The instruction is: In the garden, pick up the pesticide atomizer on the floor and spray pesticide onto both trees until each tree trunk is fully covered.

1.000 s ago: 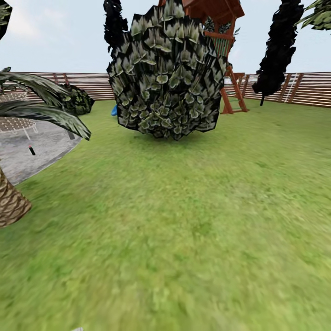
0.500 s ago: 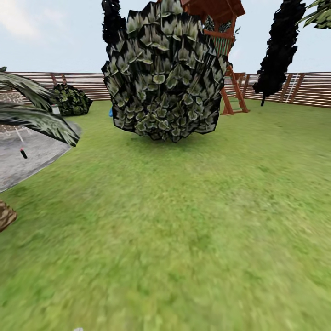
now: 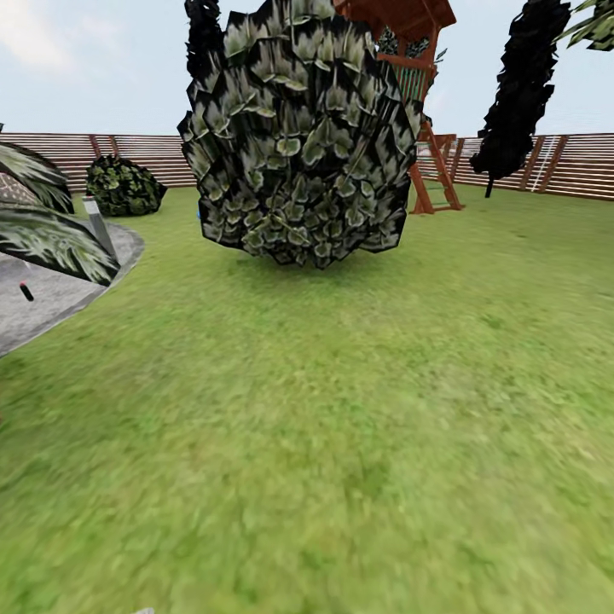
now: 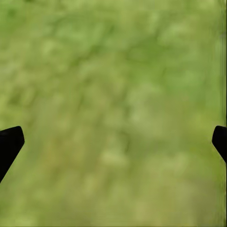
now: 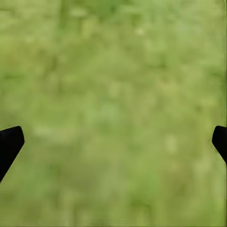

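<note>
The garden's green lawn [image 3: 341,409] stretches ahead to the brown slat fence [image 3: 576,162]. The grey paved patio [image 3: 60,286] lies at the left. On it rests a small dark object with a red tip [image 3: 26,292], too small to identify. Both pale-trunked trees are out of view. My left gripper [image 4: 113,142] hangs open over blurred grass, its black fingertips [image 4: 9,142] far apart with nothing between them. My right gripper [image 5: 113,142] is open the same way above the grass.
A large round leafy bush [image 3: 298,136] stands straight ahead, with a red wooden play tower [image 3: 426,102] behind it. Near-black cone trees [image 3: 520,85] rise by the fence. A smaller bush [image 3: 124,186] and palm fronds [image 3: 47,243] sit at the left.
The whole view has shifted: the bush looms larger, the patio and fronds have slid left, and the scaly palm trunk at lower left has left the picture. The camera moved.
</note>
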Tool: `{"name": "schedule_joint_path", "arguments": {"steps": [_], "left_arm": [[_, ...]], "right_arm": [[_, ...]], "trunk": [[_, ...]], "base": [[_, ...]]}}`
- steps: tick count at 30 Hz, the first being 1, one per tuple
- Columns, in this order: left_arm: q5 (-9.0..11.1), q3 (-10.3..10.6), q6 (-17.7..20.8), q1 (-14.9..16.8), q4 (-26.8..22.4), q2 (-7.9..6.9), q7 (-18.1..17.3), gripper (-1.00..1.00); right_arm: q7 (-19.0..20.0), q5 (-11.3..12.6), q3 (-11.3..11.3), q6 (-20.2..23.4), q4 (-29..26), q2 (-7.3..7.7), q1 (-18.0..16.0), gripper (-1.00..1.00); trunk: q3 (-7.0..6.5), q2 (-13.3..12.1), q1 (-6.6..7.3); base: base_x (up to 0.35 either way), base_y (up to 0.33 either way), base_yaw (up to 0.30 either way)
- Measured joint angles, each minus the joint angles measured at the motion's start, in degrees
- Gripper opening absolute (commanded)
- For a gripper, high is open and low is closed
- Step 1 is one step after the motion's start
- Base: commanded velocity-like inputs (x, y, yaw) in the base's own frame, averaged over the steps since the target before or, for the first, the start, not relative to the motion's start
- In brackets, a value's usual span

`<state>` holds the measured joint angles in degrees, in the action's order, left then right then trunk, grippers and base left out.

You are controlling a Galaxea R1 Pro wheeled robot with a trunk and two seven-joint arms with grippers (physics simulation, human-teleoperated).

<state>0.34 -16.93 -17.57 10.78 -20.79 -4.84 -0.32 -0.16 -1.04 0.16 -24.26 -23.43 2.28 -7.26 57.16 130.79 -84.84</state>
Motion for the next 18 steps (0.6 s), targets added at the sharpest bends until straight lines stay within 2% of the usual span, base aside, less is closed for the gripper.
{"name": "schedule_joint_path", "arguments": {"steps": [5,18], "left_arm": [[0.0,0.0,0.0,-0.01,-0.01,0.0,0.0,1.0],[0.01,-0.01,-0.05,-0.01,-0.02,0.0,0.0,1.0]], "right_arm": [[0.0,0.0,0.01,0.0,0.01,0.0,-0.01,1.0],[0.0,0.0,0.01,-0.01,0.02,-0.01,-0.01,1.0]], "trunk": [[0.0,0.0,0.0],[0.0,0.0,0.0]], "base": [[0.338,-0.118,0.137],[0.338,-0.118,0.232]]}}
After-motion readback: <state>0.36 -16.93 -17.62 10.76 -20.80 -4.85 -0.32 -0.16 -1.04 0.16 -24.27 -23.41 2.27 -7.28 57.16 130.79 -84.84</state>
